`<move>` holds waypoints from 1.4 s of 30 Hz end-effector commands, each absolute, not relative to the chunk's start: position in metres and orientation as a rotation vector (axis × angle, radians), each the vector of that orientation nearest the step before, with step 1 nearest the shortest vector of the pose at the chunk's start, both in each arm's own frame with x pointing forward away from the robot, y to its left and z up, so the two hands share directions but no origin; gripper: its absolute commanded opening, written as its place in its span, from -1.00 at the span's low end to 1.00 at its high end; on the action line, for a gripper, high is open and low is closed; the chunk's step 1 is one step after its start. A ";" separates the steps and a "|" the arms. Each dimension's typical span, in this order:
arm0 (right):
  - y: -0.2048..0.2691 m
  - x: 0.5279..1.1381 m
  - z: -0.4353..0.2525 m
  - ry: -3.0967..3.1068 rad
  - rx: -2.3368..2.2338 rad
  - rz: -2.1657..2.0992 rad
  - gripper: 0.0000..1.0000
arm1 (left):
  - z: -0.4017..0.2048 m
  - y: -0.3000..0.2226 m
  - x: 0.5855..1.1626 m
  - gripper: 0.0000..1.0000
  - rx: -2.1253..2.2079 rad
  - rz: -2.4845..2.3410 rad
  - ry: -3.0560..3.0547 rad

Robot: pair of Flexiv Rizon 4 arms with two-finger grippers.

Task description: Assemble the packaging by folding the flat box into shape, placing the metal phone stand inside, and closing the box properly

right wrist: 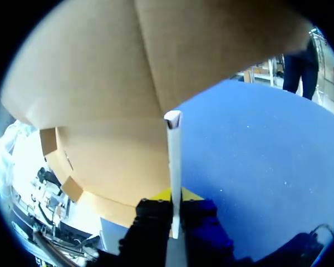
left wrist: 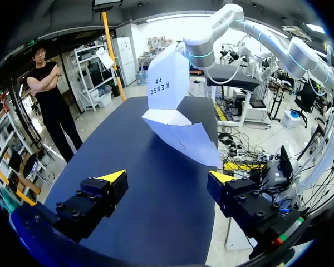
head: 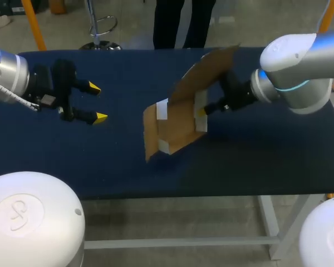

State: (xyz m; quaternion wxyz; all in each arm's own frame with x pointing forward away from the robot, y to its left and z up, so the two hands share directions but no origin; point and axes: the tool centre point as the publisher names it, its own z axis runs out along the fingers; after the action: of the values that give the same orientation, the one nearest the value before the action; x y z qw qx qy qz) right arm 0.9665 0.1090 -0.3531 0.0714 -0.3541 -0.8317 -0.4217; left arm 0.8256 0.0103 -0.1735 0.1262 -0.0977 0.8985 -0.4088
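Note:
A half-folded cardboard box (head: 172,125), brown inside and white outside, stands tilted at the middle of the blue table. Its lid flap rises toward the far side. My right gripper (head: 205,111) is shut on the box's right side wall. In the right wrist view that thin white wall edge (right wrist: 173,167) is pinched between the fingers of the right gripper (right wrist: 172,199), with the brown inner panels (right wrist: 111,105) spreading ahead. My left gripper (head: 97,102) hovers open well left of the box. From the left wrist view, the left gripper (left wrist: 167,178) is wide apart and the box (left wrist: 178,119) lies ahead. No metal phone stand is in view.
The blue table surface (head: 256,161) stretches bare to the front and right of the box. Its front edge (head: 211,194) runs across the lower part of the head view. Between the left gripper and the box is open cloth (head: 125,128).

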 end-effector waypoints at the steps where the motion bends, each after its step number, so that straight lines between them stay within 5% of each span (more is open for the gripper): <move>1: 0.099 0.966 -0.350 -2.487 -1.111 -1.110 -1.00 | -0.178 0.011 0.827 1.00 -0.282 -1.155 2.643; 27: 0.068 0.940 -0.364 -2.322 -1.687 -0.518 -1.00 | -0.199 0.025 0.834 1.00 0.019 -0.970 2.764; 42: 0.068 0.940 -0.364 -2.322 -1.687 -0.518 -1.00 | -0.200 0.027 0.834 1.00 0.131 -1.004 2.855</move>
State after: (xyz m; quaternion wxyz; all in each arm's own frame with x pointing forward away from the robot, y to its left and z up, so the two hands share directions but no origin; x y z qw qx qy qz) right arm 0.9411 0.0682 -0.3648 0.1128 -0.5747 -0.7911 -0.1766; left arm 0.8316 0.0272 -0.2008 0.0726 0.0381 0.9393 -0.3333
